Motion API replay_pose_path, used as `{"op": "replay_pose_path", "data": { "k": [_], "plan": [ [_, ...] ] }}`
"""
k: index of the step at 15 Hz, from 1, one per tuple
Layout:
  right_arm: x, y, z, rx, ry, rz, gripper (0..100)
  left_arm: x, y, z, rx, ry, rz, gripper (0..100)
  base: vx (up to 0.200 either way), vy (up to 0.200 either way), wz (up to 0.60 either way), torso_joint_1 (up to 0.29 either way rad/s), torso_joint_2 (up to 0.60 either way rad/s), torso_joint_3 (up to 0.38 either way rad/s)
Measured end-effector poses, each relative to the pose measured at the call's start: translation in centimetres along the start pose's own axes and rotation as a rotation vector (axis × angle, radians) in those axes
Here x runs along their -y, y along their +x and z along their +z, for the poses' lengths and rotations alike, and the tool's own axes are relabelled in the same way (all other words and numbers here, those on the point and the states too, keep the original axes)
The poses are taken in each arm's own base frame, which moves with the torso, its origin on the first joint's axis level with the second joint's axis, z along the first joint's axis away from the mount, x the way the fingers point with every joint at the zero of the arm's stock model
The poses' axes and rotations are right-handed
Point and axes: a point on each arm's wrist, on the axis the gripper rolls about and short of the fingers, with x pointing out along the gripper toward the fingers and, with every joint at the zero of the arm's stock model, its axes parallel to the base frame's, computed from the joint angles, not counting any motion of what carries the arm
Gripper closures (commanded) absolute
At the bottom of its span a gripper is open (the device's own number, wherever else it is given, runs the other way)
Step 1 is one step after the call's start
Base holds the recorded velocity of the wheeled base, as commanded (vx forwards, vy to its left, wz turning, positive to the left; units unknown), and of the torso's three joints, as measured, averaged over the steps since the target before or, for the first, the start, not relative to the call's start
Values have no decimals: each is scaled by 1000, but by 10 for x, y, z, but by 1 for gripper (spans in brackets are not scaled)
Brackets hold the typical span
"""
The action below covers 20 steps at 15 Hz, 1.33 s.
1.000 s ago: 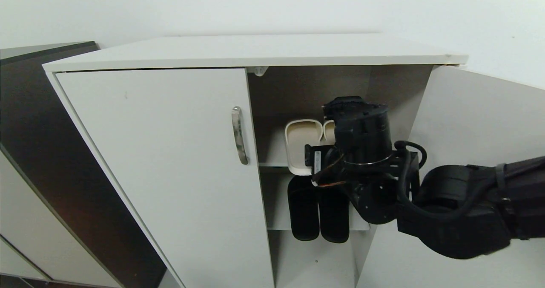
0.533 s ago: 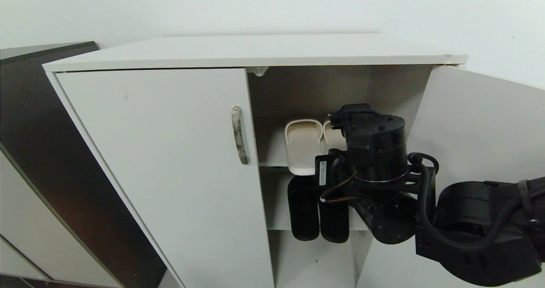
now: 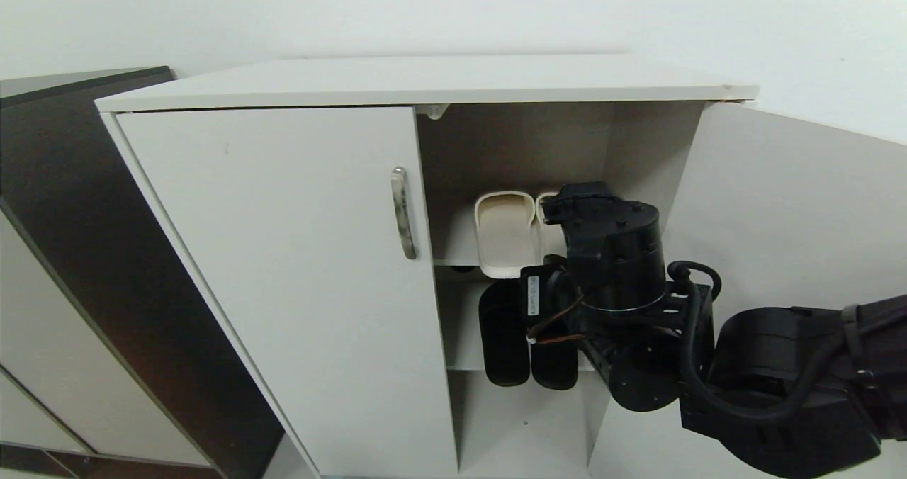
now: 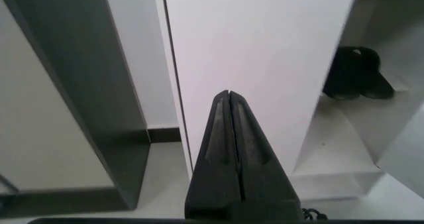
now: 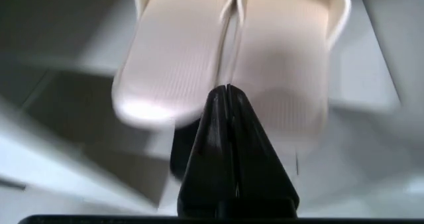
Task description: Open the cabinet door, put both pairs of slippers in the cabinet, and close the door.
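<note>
Cabinet shelf, white slippers partly behind arm

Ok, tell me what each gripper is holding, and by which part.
Nothing. The left gripper is shut on empty air before the closed door; the right gripper is shut too, empty, pointing at the white slippers.

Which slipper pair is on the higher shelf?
The white pair, on the upper shelf; the black pair lies on the lower shelf.

Upper slipper pr in cabinet, above lower slipper pr.
</note>
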Motion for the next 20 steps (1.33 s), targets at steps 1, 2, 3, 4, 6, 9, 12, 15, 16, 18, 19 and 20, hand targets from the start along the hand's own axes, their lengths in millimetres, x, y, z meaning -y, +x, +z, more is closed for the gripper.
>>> {"op": "replay_pose_path", "data": {
  "k": [1, 2, 3, 4, 6, 9, 12, 15, 16, 18, 19, 20],
  "plan": [
    [0, 0, -1, -2, -2, 1, 100, 0, 0, 0, 0, 0, 0, 100, -200, 0, 0, 2, 7, 2],
    [0, 0, -1, -3, -3, -1, 100, 0, 0, 0, -1, 0, 0, 100, -200, 0, 0, 2, -2, -2],
    [1, 1, -1, 0, 0, -2, 100, 0, 0, 0, 0, 0, 0, 100, -200, 0, 0, -2, 2, -2],
    [0, 1, -2, -2, -3, -1, 100, 0, 0, 0, 0, 0, 0, 100, -200, 0, 0, -2, 2, 2],
    [0, 1, -4, -6, -6, -1, 100, 0, 0, 0, 0, 0, 0, 100, -200, 0, 0, -2, 2, 7],
    [0, 1, -5, -9, -9, -1, 100, 0, 0, 0, 0, 0, 0, 100, -200, 0, 0, 1, 2, 5],
    [1, 2, -9, -15, -13, -4, 100, 0, 0, 0, 0, -1, 0, 100, -200, 0, 0, 4, 2, 4],
    [1, 3, -12, -13, -17, -4, 100, 0, 0, 0, 0, -1, 0, 100, -200, 0, 0, 5, 2, 2],
    [2, 3, -14, -18, -22, -6, 100, 0, 0, 0, 0, -1, 0, 100, 0, 0, 0, 0, 0, 0],
    [2, 5, -17, -25, -30, -8, 100, 0, 0, 0, 0, 0, 0, 100, 0, 0, 0, 0, 0, 0],
    [2, 5, -19, -28, -33, -10, 100, 0, 0, 0, -1, 0, 0, 100, 0, 0, 0, 0, 0, 0],
    [2, 5, -20, -31, -37, -11, 100, 0, 0, 0, 0, 0, 0, 100, 0, 0, 0, 0, 0, 0]
  ]
}}
